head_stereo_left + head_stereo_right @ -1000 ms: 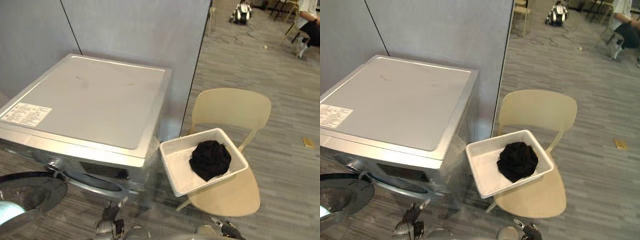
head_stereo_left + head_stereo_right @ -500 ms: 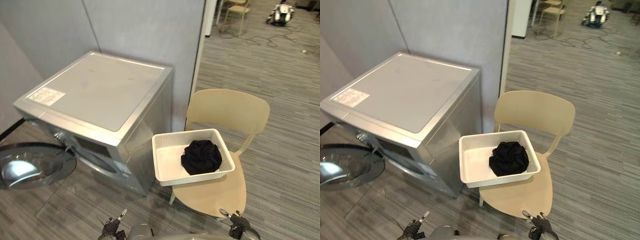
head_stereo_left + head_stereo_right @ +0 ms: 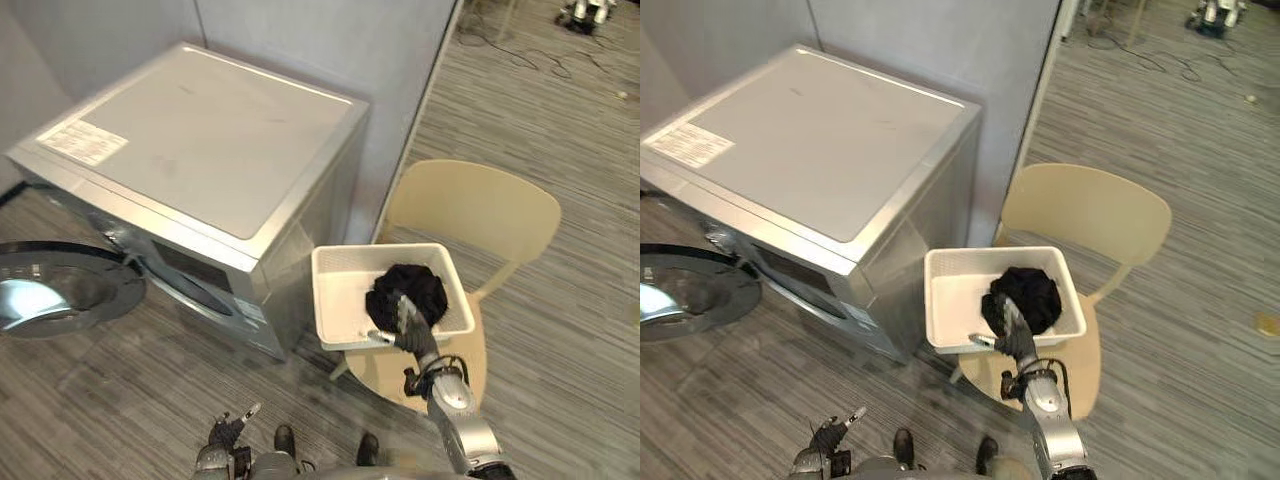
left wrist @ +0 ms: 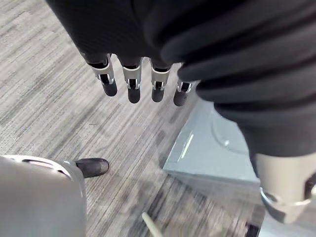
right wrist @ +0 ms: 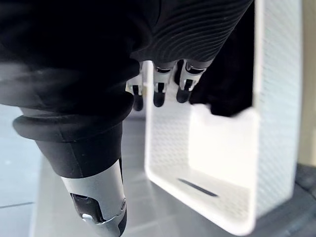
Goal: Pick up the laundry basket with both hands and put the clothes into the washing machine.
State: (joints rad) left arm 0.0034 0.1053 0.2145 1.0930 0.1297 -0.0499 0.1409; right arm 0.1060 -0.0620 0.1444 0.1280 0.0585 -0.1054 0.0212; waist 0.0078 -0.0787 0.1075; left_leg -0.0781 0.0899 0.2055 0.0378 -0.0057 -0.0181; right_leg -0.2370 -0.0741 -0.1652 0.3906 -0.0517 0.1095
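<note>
Over the chair's [image 3: 470, 205] front edge, my right hand [image 3: 408, 322], fingers straight, has reached the basket's [image 3: 338, 305] near rim; left hand [image 4: 132, 79] lags, slack.

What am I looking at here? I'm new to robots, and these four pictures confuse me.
This is a humanoid robot with two arms. The two wide pictures come from cameras in its head, looking down. The two close ones come from cameras on its wrists. A silver front-loading washing machine stands with its round door open. Beside it, a white plastic laundry basket sits on a beige chair and holds a bundle of black clothes. The right hand reaches over the basket, its fingers straight and holding nothing. The left hand hangs low above the grey floor, open and empty.
</note>
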